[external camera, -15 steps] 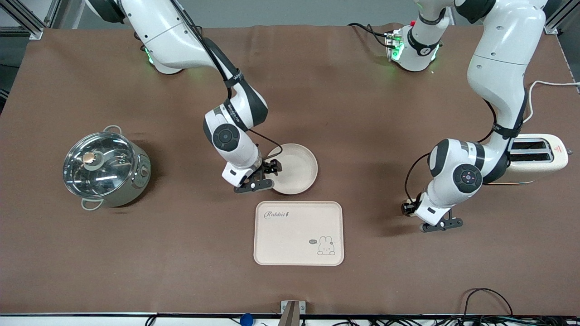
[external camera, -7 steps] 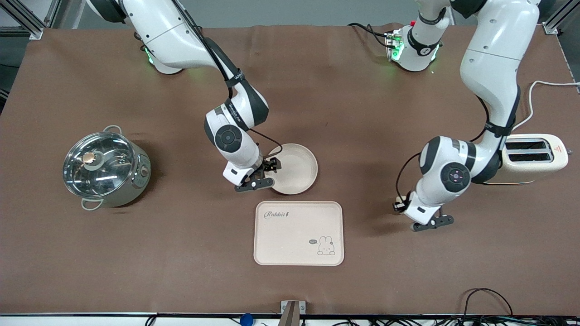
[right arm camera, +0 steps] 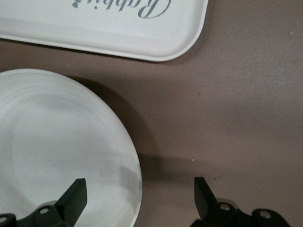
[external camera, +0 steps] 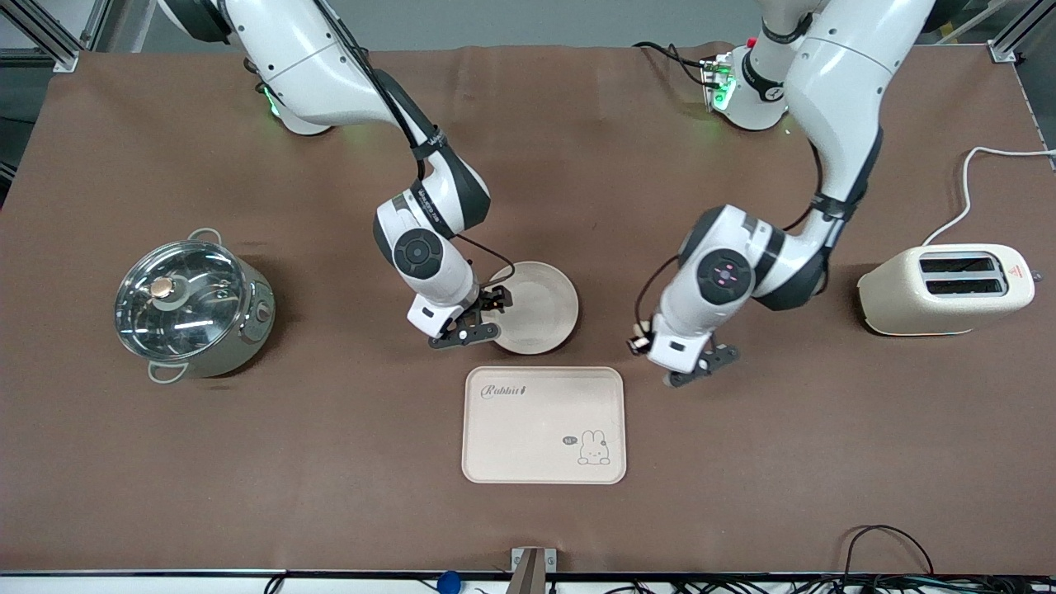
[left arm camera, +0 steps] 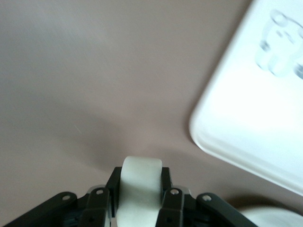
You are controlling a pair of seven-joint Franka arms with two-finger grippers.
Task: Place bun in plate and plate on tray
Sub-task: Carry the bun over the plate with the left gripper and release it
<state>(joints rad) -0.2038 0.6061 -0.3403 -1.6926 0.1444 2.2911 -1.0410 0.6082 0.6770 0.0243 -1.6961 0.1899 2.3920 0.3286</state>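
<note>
While the right gripper (external camera: 477,318) straddles the plate's rim, the left gripper (external camera: 697,363) carries the bun (left arm camera: 138,189).

Across the front view come a lidded pot (external camera: 194,309), then the right gripper, jaws apart, at the empty plate (external camera: 540,313). The tray (external camera: 544,425) lies nearer the camera. The left gripper, clamped on the bun, hangs over bare table beside the tray's corner. A toaster (external camera: 945,289) sits at the left arm's end.

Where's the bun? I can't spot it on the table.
The left pincer holds the bun shut in its grip, in the air over bare table beside the tray, toward the left arm's end.
</note>
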